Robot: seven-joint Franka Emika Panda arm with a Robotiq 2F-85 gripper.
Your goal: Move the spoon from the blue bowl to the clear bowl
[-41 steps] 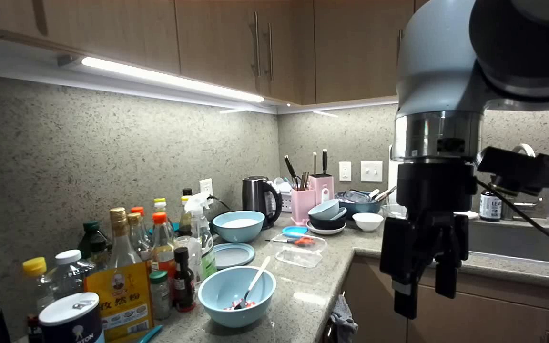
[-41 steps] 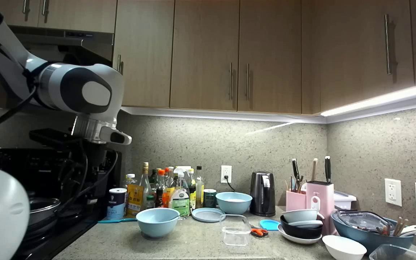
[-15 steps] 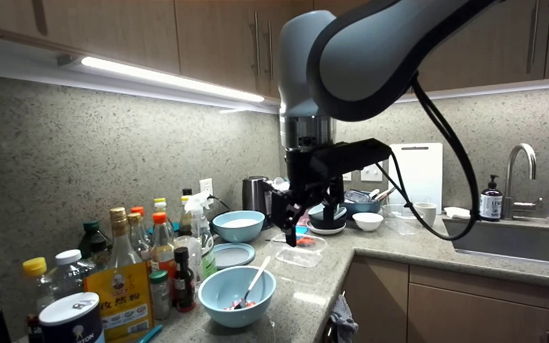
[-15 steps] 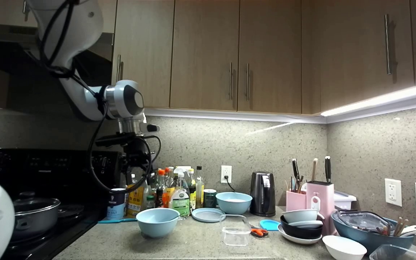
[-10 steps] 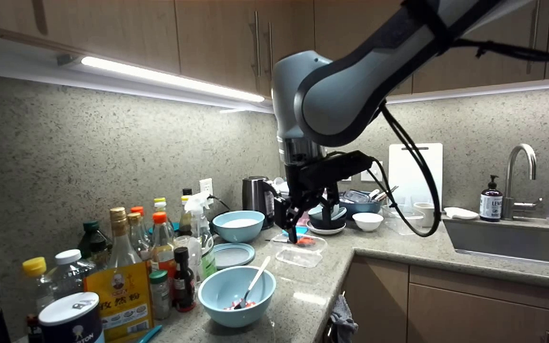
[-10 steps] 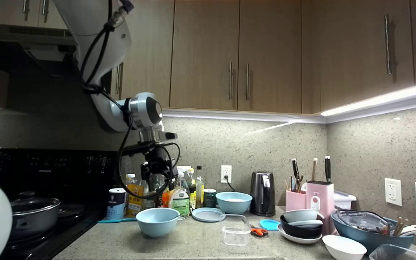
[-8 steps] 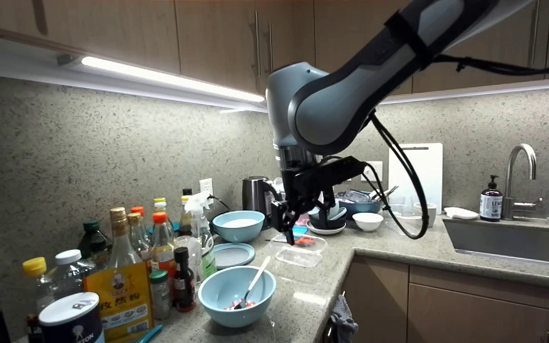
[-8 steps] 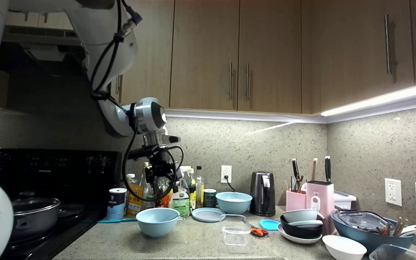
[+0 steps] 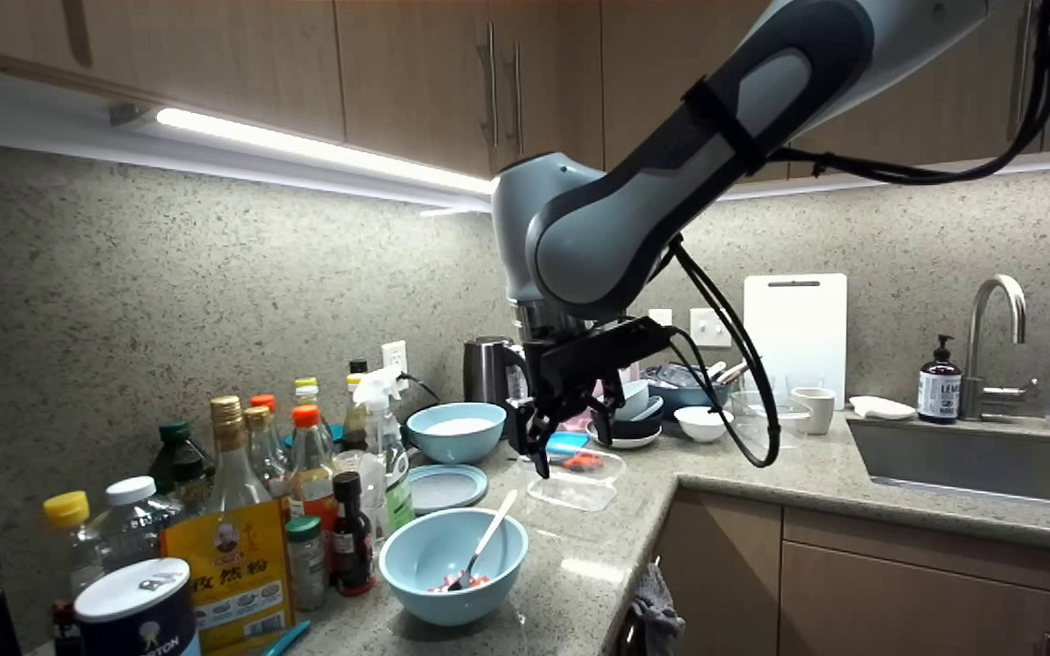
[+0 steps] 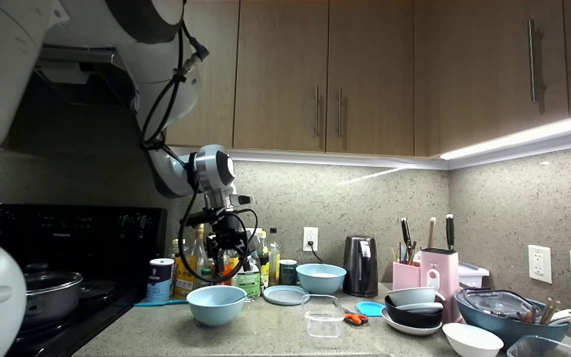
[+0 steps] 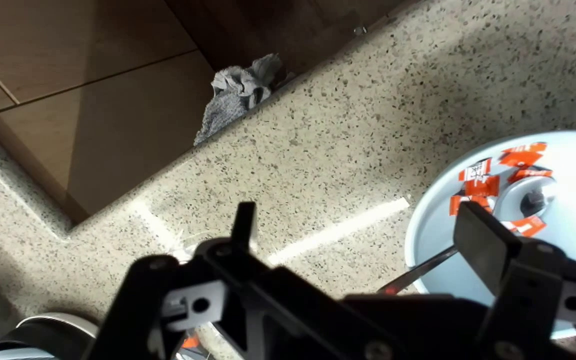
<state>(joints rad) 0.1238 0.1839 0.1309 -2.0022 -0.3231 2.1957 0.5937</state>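
Observation:
The blue bowl (image 9: 434,597) stands on the counter and also shows in an exterior view (image 10: 216,310) and the wrist view (image 11: 420,225). The spoon (image 9: 492,534) leans in it, head down among red-and-white packets (image 11: 483,185), handle over the rim. Its handle looks pale in an exterior view and dark in the wrist view (image 11: 418,270). A box-shaped see-through container (image 9: 573,490) fits the clear bowl; it also shows in an exterior view (image 10: 324,320). My gripper (image 11: 358,217) is open and empty, above the counter; one finger overlaps the bowl and part of the spoon in the wrist view.
Bottles (image 9: 311,465) and a spray bottle (image 9: 386,456) stand along the wall. A light-blue plate (image 9: 446,489) and another blue bowl (image 9: 458,437) lie behind. Orange-handled scissors (image 10: 356,319) lie by the container. Stacked bowls (image 10: 414,317) stand farther along. A towel (image 11: 238,92) hangs below the counter edge.
The arm has swung across from the sink side in one exterior picture, turned, and come lower over the counter near the blue bowl. Bowl, spoon and container have not moved.

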